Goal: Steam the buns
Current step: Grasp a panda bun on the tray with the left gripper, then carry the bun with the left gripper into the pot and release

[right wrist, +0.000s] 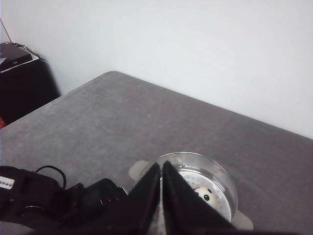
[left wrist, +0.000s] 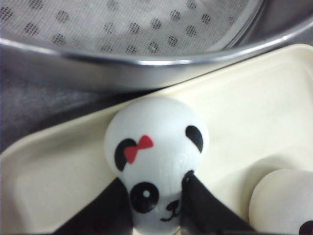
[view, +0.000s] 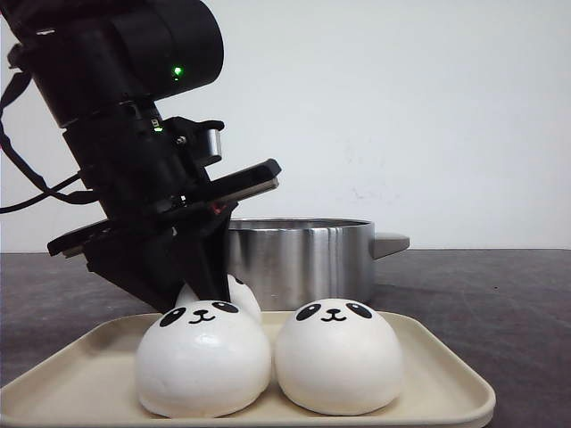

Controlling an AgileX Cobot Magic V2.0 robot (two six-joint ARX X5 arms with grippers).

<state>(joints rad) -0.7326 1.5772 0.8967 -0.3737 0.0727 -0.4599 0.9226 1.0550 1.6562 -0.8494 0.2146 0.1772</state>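
On the cream tray (view: 446, 366) sit two panda buns (view: 337, 355) in front and a third, red-bowed bun (left wrist: 156, 161) behind, clamped between the left gripper (left wrist: 157, 205) fingers. A fourth bun (right wrist: 204, 194) lies inside the steel steamer pot (view: 299, 259). The right gripper (right wrist: 161, 196) is closed, holding nothing.

Four buns (view: 338, 357), one pot (view: 299, 259), one tray (view: 446, 379)

Left arm (view: 125, 98) reaching steeply down, left gripper (left wrist: 159, 208) jaws clamping bun (left wrist: 156, 156). Right gripper (right wrist: 161, 196) hovering high, jaws pressing together, holding nothing.
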